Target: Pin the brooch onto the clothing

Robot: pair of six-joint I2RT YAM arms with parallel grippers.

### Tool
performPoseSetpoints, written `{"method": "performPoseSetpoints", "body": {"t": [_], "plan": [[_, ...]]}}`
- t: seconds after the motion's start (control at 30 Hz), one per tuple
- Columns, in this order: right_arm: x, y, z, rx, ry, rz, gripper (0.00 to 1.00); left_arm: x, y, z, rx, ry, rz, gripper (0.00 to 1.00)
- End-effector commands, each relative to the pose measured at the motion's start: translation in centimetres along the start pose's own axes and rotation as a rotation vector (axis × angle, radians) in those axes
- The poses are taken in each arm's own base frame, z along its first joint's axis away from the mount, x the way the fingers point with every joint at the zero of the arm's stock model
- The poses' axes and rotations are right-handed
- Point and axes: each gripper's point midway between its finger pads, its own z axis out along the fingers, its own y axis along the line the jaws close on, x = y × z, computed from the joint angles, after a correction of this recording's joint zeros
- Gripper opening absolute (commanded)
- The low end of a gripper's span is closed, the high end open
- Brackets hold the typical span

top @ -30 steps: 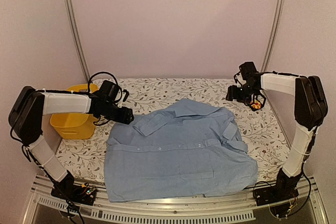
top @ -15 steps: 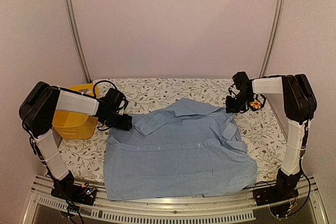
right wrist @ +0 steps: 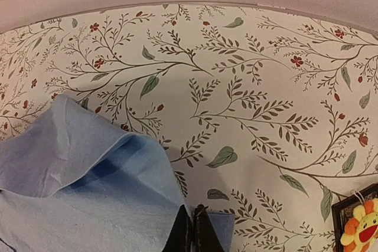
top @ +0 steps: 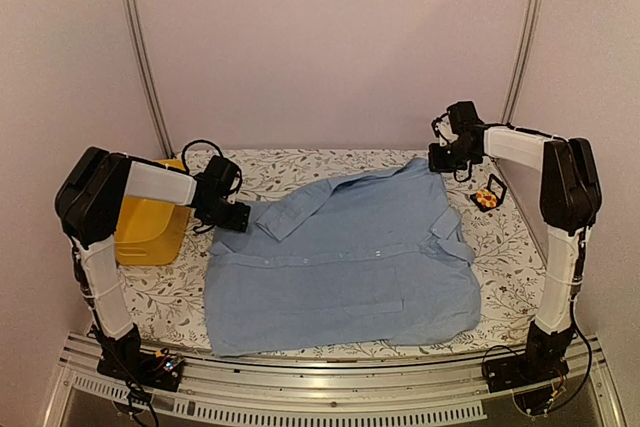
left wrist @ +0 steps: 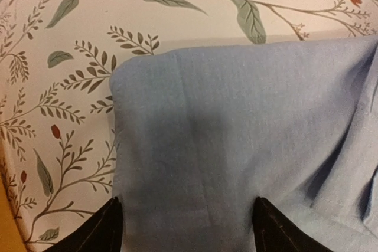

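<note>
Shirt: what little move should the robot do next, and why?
Probably close the left claw on the shirt: its open fingers straddle the cloth, while the right claw pinches the far corner. Then both could spread it flat.

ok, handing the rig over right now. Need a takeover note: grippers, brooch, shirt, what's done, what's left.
Left gripper: open, its jaws either side of a fabric edge at the left of the light blue button-up shirt, not closed on it.
Right gripper: shut, pinching the shirt's far right corner.
Small flower-shaped yellow-orange brooch: in a small black square frame on the floral table cover, right of the shirt, untouched.
Done: shirt spread mostly flat.
Left: pick up the brooch and pin it on.
</note>
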Motion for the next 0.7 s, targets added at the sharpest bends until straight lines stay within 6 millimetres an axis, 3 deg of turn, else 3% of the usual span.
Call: {"method": "performPoseSetpoints", "body": {"t": [0.0, 0.03, 0.13, 0.17, 0.23, 0.37, 0.47, 0.6, 0.67], "plan": [[0.3, -3.4, 4.1, 0.063, 0.019, -0.018, 0.01, 1.1, 1.5, 1.5, -0.053, 0.057, 0.048, 0.75], [0.6, -3.5, 4.8, 0.060, 0.030, -0.017, 0.05, 0.8, 1.4, 1.5, -0.049, 0.050, 0.053, 0.75], [0.8, -4.0, 6.6, 0.086, 0.044, -0.005, 0.32, -0.4, 1.2, 1.1, -0.045, 0.026, 0.060, 0.75], [0.3, -4.8, 6.7, 0.133, 0.037, 0.001, 0.42, -0.6, 1.3, 1.0, -0.049, 0.024, 0.061, 0.76], [-0.2, -5.9, 6.8, 0.197, 0.049, 0.005, 0.52, -1.2, 1.4, 0.4, -0.049, 0.018, 0.060, 0.76], [-2.8, -5.9, 4.7, 0.231, 0.022, -0.004, 0.56, -2.7, 0.5, -2.5, -0.006, -0.040, 0.044, 0.75], [-3.9, -4.9, 1.8, 0.239, -0.014, -0.009, 0.55, -3.7, -2.6, -5.2, 0.095, -0.112, 0.118, 0.72], [-1.7, -0.5, -1.8, 0.144, -0.023, -0.053, 0.51, -2.5, -8.6, -7.5, 0.309, -0.128, 0.281, 0.62], [0.1, 2.0, -3.2, 0.063, -0.016, -0.056, 0.48, -1.4, -10.4, -7.4, 0.379, -0.078, 0.301, 0.61]]}}
